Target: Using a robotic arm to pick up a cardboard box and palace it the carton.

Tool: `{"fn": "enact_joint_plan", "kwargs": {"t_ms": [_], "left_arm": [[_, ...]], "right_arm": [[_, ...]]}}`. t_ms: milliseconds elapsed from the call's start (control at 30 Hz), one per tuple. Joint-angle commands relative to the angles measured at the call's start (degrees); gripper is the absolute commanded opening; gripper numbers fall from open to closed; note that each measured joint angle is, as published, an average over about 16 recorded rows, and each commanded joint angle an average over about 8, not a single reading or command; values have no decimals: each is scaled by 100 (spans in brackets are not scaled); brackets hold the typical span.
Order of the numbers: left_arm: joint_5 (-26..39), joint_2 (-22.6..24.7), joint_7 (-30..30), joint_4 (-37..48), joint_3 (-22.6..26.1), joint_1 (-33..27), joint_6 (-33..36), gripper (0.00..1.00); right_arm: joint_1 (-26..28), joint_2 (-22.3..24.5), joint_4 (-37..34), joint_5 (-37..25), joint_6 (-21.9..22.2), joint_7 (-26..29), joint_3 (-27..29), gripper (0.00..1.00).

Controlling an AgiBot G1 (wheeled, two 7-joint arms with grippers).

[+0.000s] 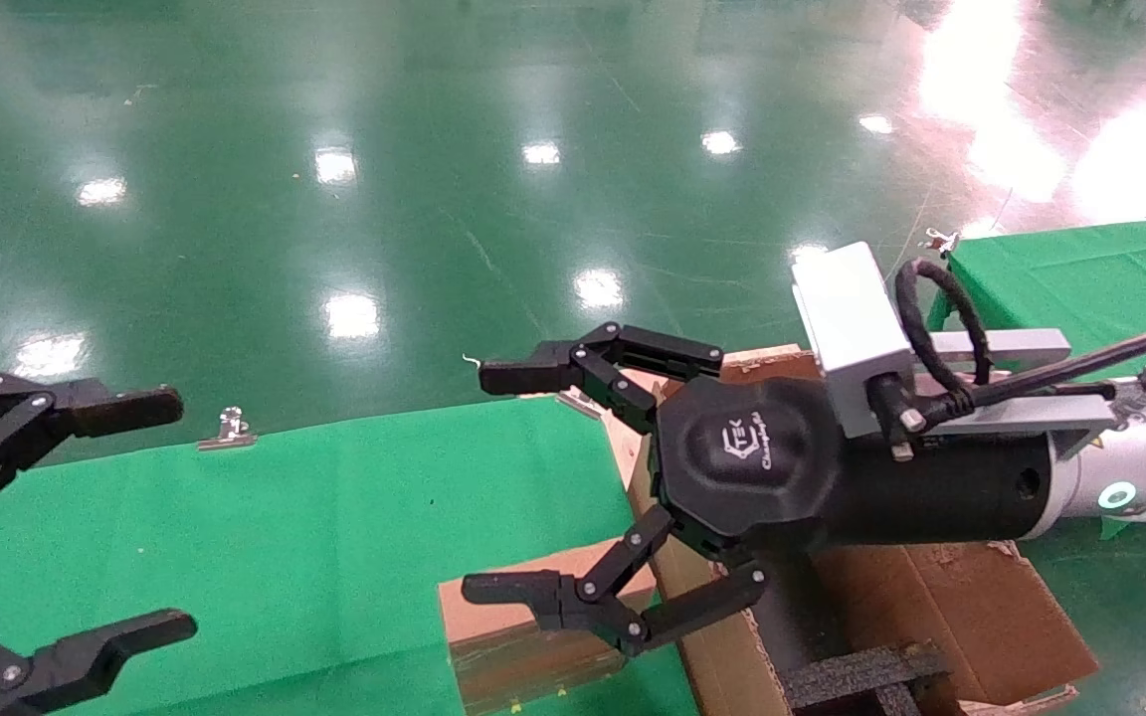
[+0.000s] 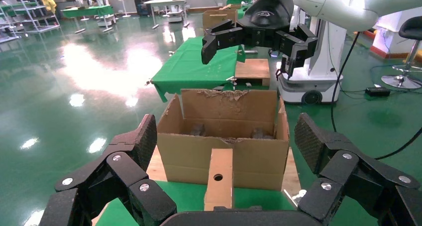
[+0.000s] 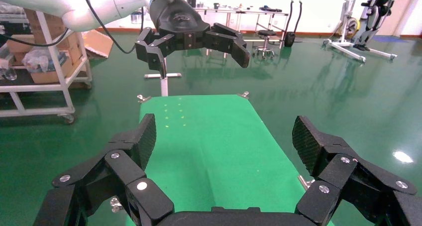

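Observation:
The small brown cardboard box (image 1: 523,636) stands on the green table, against the left side of the carton (image 1: 941,597). In the left wrist view its round hole faces me (image 2: 219,178), with the ragged-flapped carton (image 2: 224,146) behind it and black foam inside. My right gripper (image 1: 488,482), on the white and silver arm, is open and empty, held in the air above the small box and the carton's edge. My left gripper (image 1: 175,515) is open and empty at the far left, above the table. The left gripper also shows in the right wrist view (image 3: 199,59).
The green cloth table (image 1: 334,517) has a metal clip (image 1: 227,430) on its far edge. A second green table (image 1: 1080,278) stands at the right. Glossy green floor lies beyond. A pale board (image 2: 157,166) lies under the carton.

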Motion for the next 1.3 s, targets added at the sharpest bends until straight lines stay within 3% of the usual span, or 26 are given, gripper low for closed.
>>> {"fn": "enact_joint_plan", "kwargs": {"t_ms": [33, 367, 400, 633, 667, 933, 1300], "left_arm": [[0, 0, 0, 0, 0, 0, 0, 100], [0, 0, 0, 0, 0, 0, 0, 99], [0, 0, 0, 0, 0, 0, 0, 91], [0, 0, 0, 0, 0, 0, 0, 4], [0, 0, 0, 0, 0, 0, 0, 0], [0, 0, 1, 1, 1, -1, 0, 0], [-1, 0, 2, 2, 3, -2, 0, 0]], "right_arm": [[0, 0, 0, 0, 0, 0, 0, 100], [0, 0, 0, 0, 0, 0, 0, 100], [0, 0, 0, 0, 0, 0, 0, 100], [-2, -1, 0, 0, -1, -2, 2, 100], [-2, -1, 0, 0, -1, -2, 2, 100], [164, 65, 16, -380, -43, 78, -153, 100], [1383, -385, -357, -2278, -421, 506, -1225, 100]]}}
